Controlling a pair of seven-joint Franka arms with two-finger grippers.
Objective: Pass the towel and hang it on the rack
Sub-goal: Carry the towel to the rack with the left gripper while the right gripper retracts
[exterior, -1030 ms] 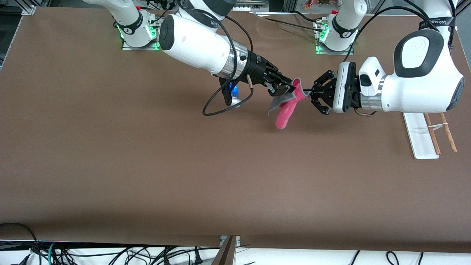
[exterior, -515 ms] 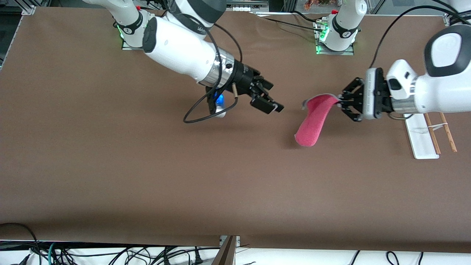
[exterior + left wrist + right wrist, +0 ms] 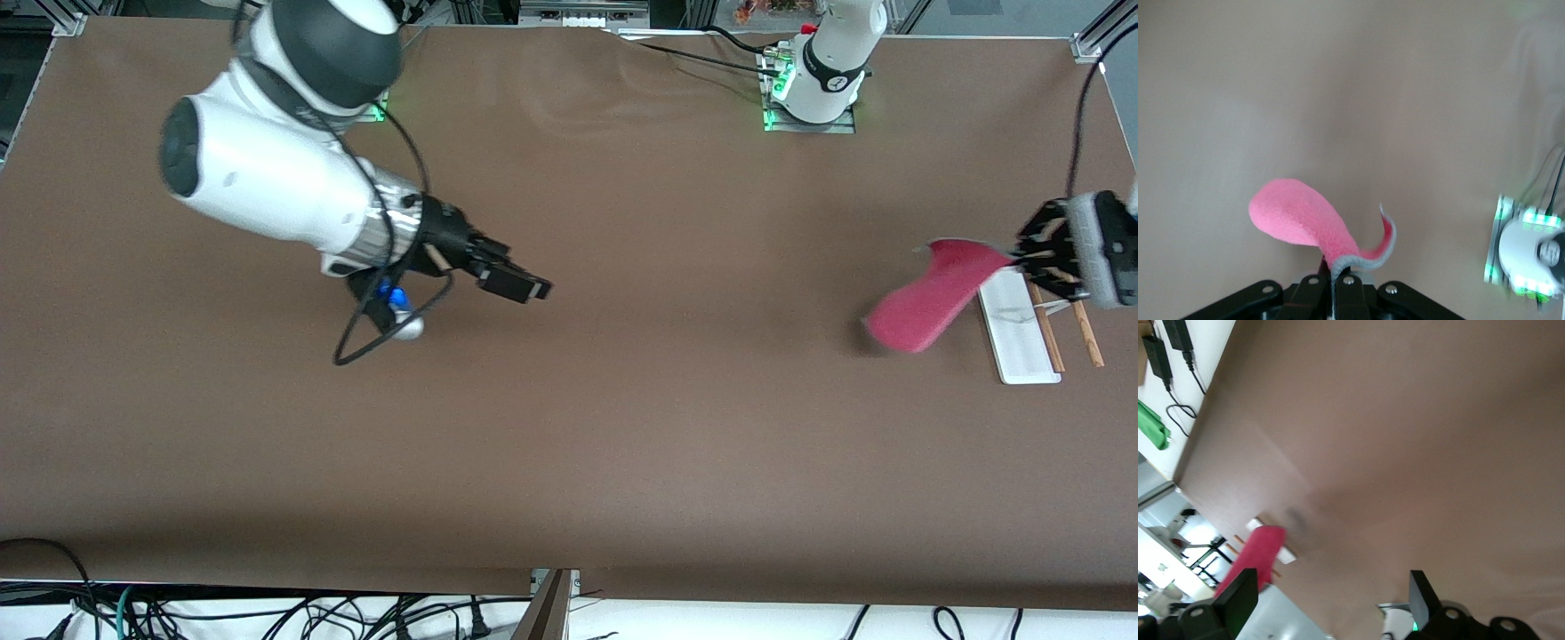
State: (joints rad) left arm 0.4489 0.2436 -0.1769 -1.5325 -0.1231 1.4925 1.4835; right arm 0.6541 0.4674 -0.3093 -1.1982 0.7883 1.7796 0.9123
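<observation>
1. Toward the left arm's end of the desk [image 3: 622, 427], the left gripper [image 3: 1022, 258] is in the air, above the rack [image 3: 1022, 342], and it is closed on one edge of the towel [image 3: 925, 298].
2. From the gripper the towel hangs out and down toward the middle of the desk, with its pink face up; its free end is over the bare desk just beside the white base plate of the rack.
3. In the left wrist view the grey edging of the towel [image 3: 1318, 223] is pinched between the fingers [image 3: 1350, 293], and the cloth curls away from them in a rounded flap.
4. The rack stands on the desk, with its two brown rods beside the base plate.
5. Over the desk, toward the right arm's end, the right gripper [image 3: 520, 283] is in the air, well apart from the towel.
6. Its fingers [image 3: 1238, 597] are spread wide and nothing is between them.
</observation>
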